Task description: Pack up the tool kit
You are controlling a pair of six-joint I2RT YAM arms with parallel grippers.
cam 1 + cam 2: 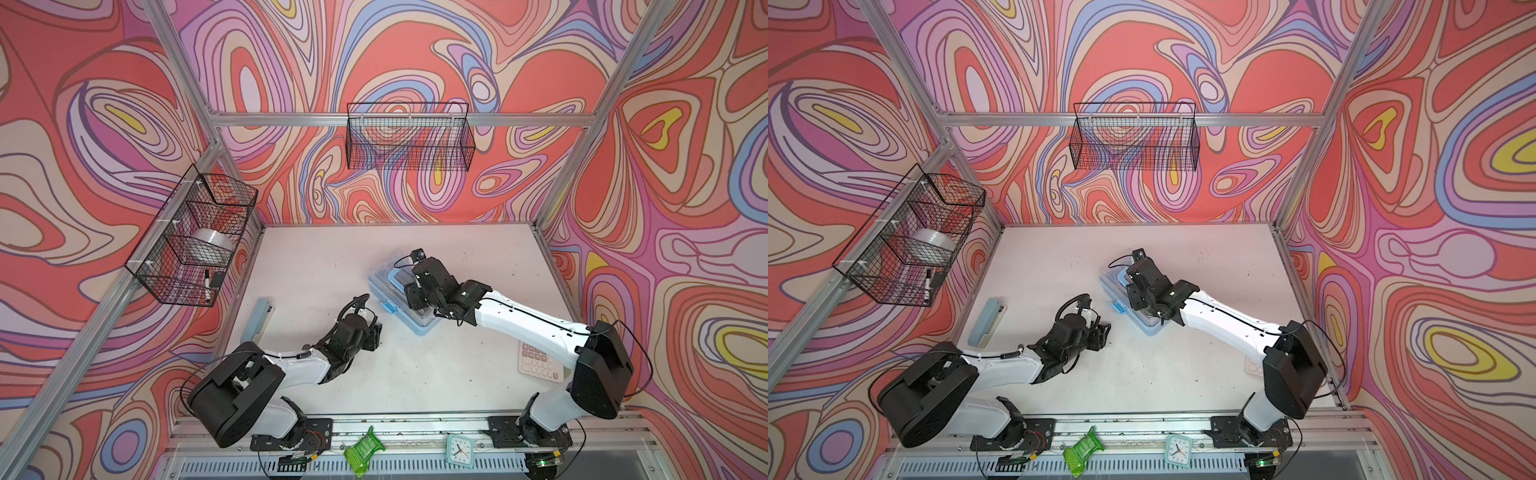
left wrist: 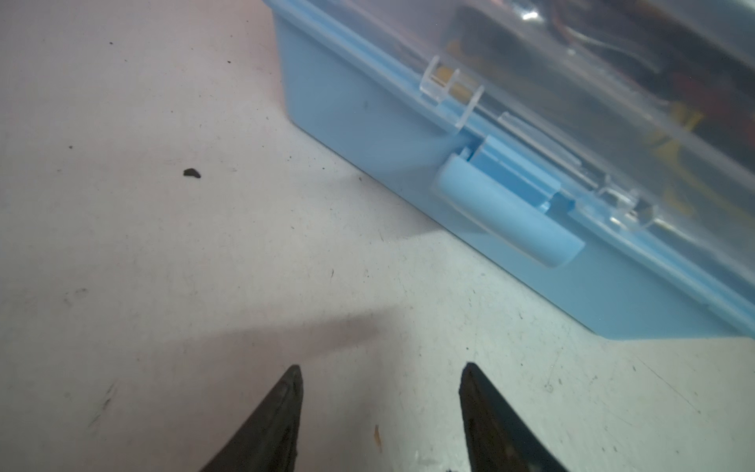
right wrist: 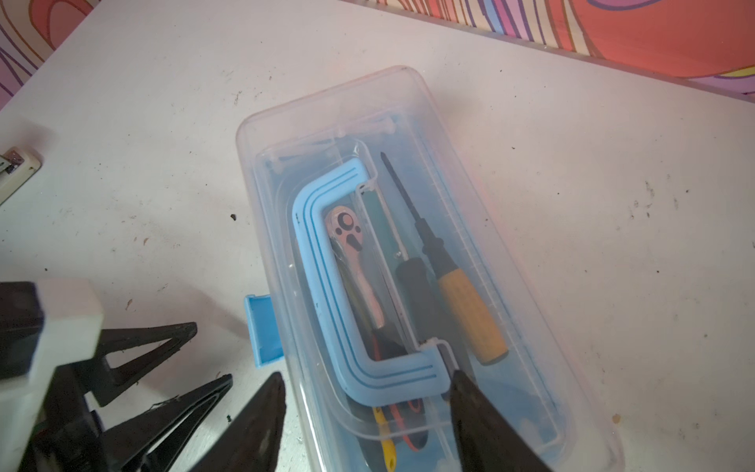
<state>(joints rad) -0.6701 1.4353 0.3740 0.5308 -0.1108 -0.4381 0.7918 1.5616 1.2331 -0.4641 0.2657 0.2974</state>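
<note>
1. Tool kit [image 1: 384, 286]: light blue box at mid-bench, askew to the edges, its clear lid [image 3: 412, 98] down and its blue handle [image 3: 322, 286] folded flat
2. Contents: ratchet [image 3: 351, 241] and screwdriver [image 3: 470, 310] show through the lid; no loose tool seen on the bench [image 1: 415, 382]; packing judged nearly done
3. Latch [image 2: 506, 212]: stands out from the side wall, judged not snapped home; fastening remains
4. Left gripper [image 2: 382, 367]: jaws apart, empty, over bare bench just short of the latch
5. Right gripper [image 3: 366, 375]: jaws apart, holding nothing, above the lid at the handle's end; contact cannot be told
6. Clearance: stapler [image 1: 258, 322] by the left edge and calculator [image 1: 538, 361] by the right edge, both well apart from the box; open room toward the far and near edges
</note>
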